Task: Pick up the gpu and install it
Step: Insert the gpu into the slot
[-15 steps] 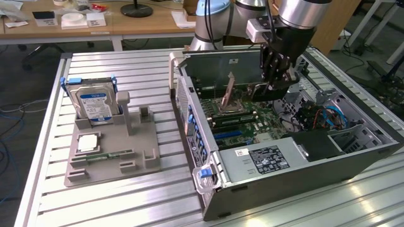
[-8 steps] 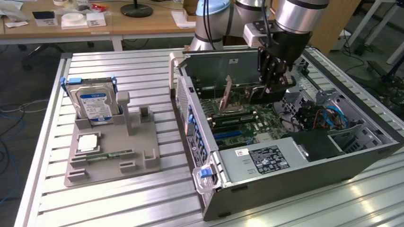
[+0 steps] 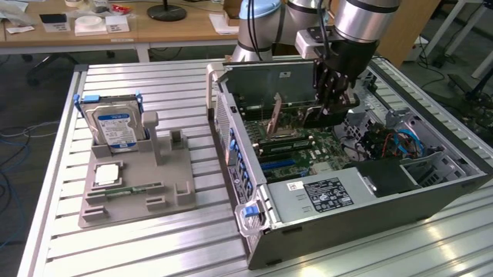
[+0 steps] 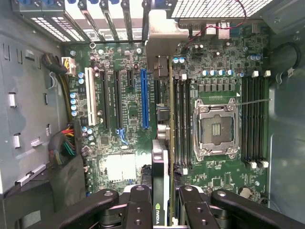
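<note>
the gripper [image 3: 329,112] reaches down into the open computer case [image 3: 347,225], which lies on its side on the half of the slatted metal table [image 3: 154,86] toward the exterior view's right. its black fingers [image 4: 138,205] are clamped on the gpu [image 4: 160,191], one on each flat face, with the card held edge-on between them. in the wrist view the card's green logo sits just beside the fingers, and its silver end bracket [image 4: 163,31] reaches the rear slot openings of the case. the gpu stands upright over the motherboard [image 4: 119,119], between the long blue expansion slot [image 4: 145,98] and the memory slots next to the bare cpu socket [image 4: 215,126]; the blue slot is uncovered just beside it. i cannot tell whether the card's lower edge touches the board. in the exterior view the gpu [image 3: 316,120] shows as a dark block under the gripper, above the board's middle.

near the table edge on the exterior view's left, a grey fixture [image 3: 177,184] carries a hard drive [image 3: 115,124] standing upright at its far end and a narrow green memory stick [image 3: 131,189] lying flat near its front.
</note>
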Controlling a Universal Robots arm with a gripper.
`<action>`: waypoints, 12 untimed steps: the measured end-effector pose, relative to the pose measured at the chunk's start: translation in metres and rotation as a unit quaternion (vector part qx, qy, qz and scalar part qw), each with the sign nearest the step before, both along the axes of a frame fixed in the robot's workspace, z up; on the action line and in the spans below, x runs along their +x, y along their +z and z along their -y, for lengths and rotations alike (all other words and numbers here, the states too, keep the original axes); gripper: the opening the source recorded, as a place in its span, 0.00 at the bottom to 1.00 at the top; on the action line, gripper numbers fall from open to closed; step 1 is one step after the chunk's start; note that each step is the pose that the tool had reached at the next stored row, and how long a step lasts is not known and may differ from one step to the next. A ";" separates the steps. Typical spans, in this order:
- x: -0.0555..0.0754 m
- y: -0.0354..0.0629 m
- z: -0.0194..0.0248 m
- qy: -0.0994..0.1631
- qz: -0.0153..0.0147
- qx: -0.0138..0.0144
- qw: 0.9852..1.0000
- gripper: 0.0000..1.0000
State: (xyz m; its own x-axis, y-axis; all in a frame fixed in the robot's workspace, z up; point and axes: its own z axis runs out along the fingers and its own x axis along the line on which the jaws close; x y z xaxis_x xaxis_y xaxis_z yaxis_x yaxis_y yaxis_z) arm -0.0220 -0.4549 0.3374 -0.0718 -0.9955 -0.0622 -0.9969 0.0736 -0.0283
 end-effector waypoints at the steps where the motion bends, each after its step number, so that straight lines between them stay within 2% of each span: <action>1: 0.000 -0.0001 0.0000 0.000 0.000 0.000 1.000 0.27; 12: -0.006 -0.0030 0.0003 0.000 0.000 0.000 1.000 0.27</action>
